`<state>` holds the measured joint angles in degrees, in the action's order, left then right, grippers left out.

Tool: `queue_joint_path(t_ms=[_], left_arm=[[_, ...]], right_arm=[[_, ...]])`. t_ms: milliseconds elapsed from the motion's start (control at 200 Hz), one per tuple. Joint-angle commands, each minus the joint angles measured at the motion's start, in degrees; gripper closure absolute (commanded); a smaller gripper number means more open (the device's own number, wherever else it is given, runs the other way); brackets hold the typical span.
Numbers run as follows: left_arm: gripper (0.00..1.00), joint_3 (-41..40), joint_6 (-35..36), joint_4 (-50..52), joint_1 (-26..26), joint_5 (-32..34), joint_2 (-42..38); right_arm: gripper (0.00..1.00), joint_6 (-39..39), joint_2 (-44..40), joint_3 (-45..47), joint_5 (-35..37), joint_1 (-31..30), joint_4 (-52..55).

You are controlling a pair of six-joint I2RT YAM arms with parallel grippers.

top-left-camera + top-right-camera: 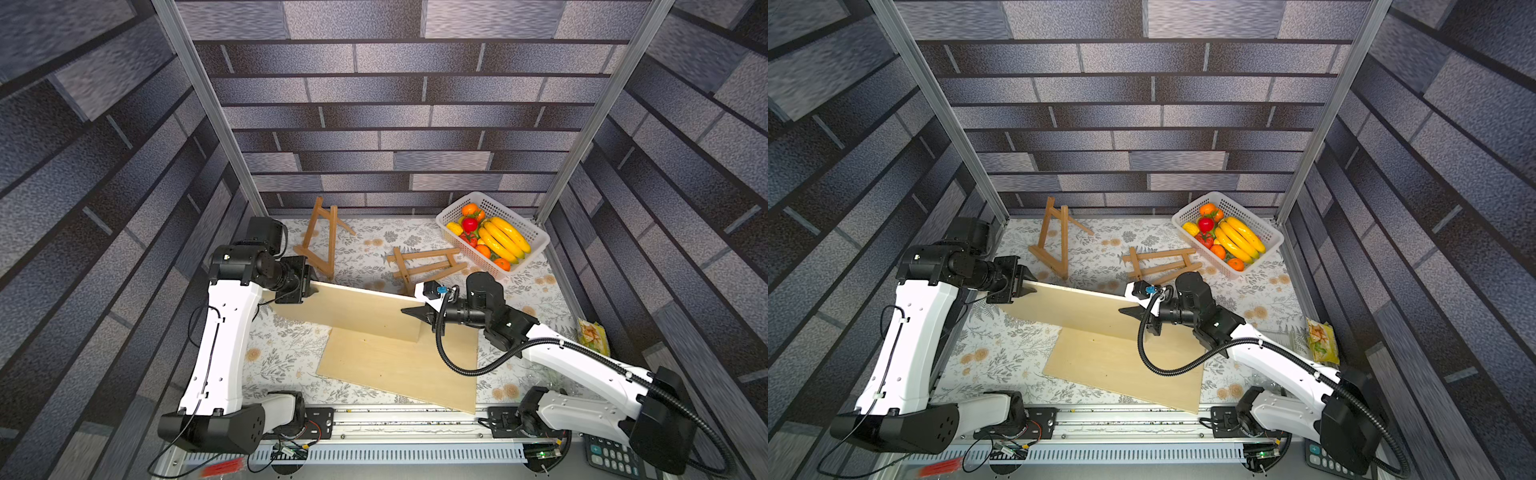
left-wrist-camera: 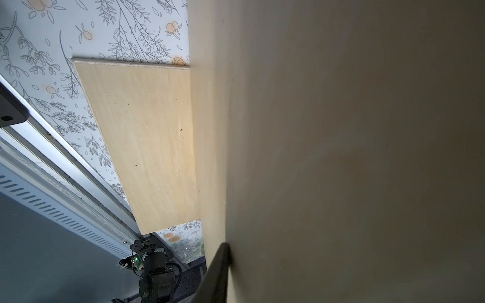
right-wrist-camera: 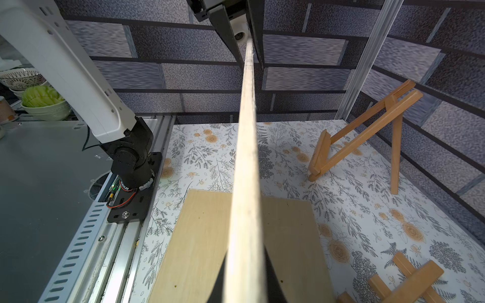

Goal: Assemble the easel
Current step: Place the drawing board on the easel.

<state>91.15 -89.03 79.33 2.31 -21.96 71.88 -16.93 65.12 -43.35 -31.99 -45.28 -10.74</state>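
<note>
The raised board (image 1: 353, 309) is held on edge over the table (image 1: 286, 357), spanning between the two arms. Its right end is pinched by the right gripper (image 1: 409, 311), whose jaws are pressed together on it; in the right wrist view the thin edge is seen running straight out from between them. Its left end is flanked by the left gripper (image 1: 309, 289). One finger (image 2: 217, 275) lies against the board's face, but whether that pinch is complete cannot be told.

A flat board (image 1: 399, 365) lies beneath, its near corner reaching the front rail (image 1: 395, 424). The standing easel (image 1: 320, 241) is set upright just behind the left gripper. The folded easel (image 1: 424, 264) lies flat just behind the right gripper, beside the fruit basket (image 1: 530, 257). Bare tabletop is left between the two easels.

The table is covered in a floral print and enclosed by brick-patterned walls (image 1: 395, 112). A snack packet (image 1: 592, 334) lies by the right wall.
</note>
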Motion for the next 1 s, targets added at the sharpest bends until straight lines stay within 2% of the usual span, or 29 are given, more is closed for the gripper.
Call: queue_joint_path(t_ms=[0, 195, 351, 666, 992], left_arm=[[1.00, -1.17, 4.32, 2.77, 2.40, -2.07, -2.13], [1.00, -3.46, -1.60, -0.84, 3.99, -2.28, -5.61], [1.00, 1.41, -2.77, -0.25, 4.20, -1.60, -4.77], [1.00, 17.18, 0.03, -0.55, 4.27, 0.14, 0.93], [1.00, 21.56, 3.01, -7.24, 1.80, -1.79, 3.33]], right_arm=[[1.00, 1.02, 0.30, -0.96, -1.04, -0.35, -2.80], [1.00, 5.52, 0.32, -0.02, -2.86, -0.49, -7.15], [1.00, 5.75, -0.66, -0.34, -2.40, -0.78, -7.32], [1.00, 4.44, -1.36, -3.57, 2.05, -1.21, -7.38], [1.00, 2.10, 3.63, -10.12, 6.27, -1.27, -9.28]])
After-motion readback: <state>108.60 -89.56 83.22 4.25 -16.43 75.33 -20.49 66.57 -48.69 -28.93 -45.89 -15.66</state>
